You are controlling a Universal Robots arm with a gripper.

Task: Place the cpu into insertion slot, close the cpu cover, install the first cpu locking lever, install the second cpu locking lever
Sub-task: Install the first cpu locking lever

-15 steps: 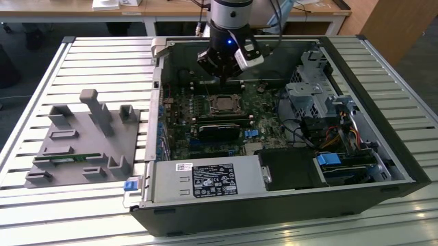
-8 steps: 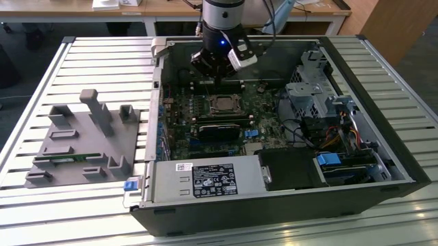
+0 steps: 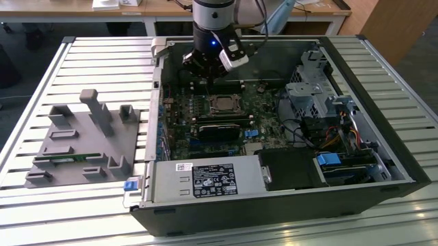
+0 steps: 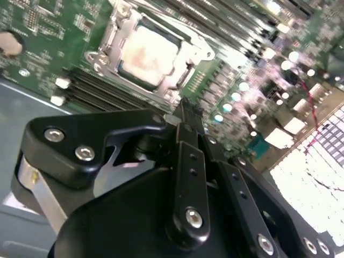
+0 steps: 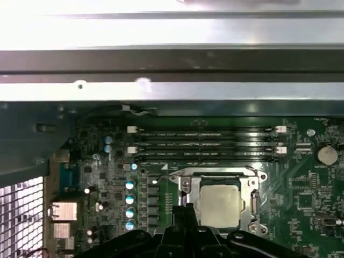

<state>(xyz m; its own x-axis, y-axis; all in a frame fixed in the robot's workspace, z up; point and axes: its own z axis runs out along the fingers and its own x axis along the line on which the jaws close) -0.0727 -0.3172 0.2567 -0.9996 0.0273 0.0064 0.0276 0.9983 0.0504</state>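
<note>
Open computer case (image 3: 383, 128) lies on a slatted metal table (image 3: 102, 72), with the green motherboard (image 5: 306, 188) exposed. The arm reaches down into the case. The gripper (image 3: 205, 72) hangs low over the board, just behind the processor socket as the exterior view has it. The cpu (image 5: 217, 203), its dull silver face up, sits flat in the insertion slot (image 4: 158, 26). The cpu cover (image 5: 253, 188) lies down over it, its metal frame around the chip's edges and the chip showing through the cut-out. In both wrist views the black fingertips (image 4: 184, 113) come together to one narrow point with no gap between them. They stand just beside the cover's edge, at the side away from the coin battery (image 5: 326, 155). Cannot tell whether they touch the frame or pinch anything thin. A thin wire lever (image 5: 215, 170) runs along the socket's side nearest the long black memory slots (image 5: 204, 144); cannot tell whether it is latched. A row of round capacitors (image 5: 129, 199) stands near the socket on the gripper's side. At the exterior view's left, a grey moulded fixture (image 3: 82, 138) rests on the table, close beside the case. The labelled power supply (image 3: 205, 179) sits at the case's near edge.
</note>
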